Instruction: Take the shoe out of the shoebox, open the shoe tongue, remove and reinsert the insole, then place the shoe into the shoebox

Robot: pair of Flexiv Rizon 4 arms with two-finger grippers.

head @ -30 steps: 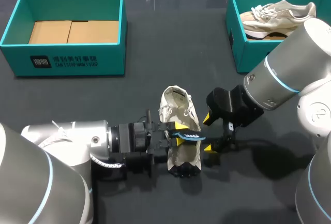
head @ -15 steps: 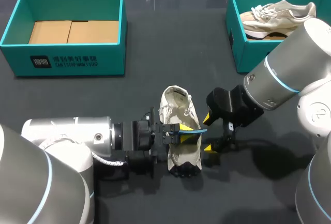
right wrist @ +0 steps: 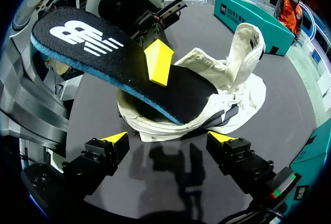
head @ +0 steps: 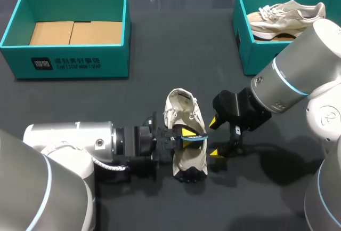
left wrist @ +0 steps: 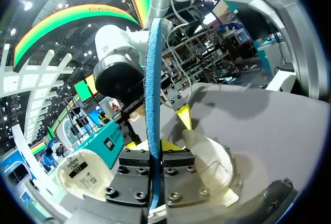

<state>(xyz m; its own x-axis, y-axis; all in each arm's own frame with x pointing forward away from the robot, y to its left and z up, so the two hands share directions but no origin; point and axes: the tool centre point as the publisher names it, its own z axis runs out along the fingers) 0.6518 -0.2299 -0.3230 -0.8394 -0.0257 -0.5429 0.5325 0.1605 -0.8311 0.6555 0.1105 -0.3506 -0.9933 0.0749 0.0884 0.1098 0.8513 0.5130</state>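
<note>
Blue-edged insole (right wrist: 111, 58) between left fingers (right wrist: 158, 63)

Left gripper (left wrist: 153, 154) pinches blue insole (left wrist: 153, 79), seen edge-on.
Insole stands upright between both fingers. White shoe (left wrist: 213, 164) lies on grey table (left wrist: 269, 131) just beside the gripper; right arm (left wrist: 118, 66) looms beyond it.

The shoe (head: 184, 114) is showing soft cream woven cloth, and the table (head: 160, 81) under it is looking dark, smooth and matt. Above the shoe, the insole (right wrist: 103, 58) is showing a matt black fabric top and a rough blue foam edge.
</note>
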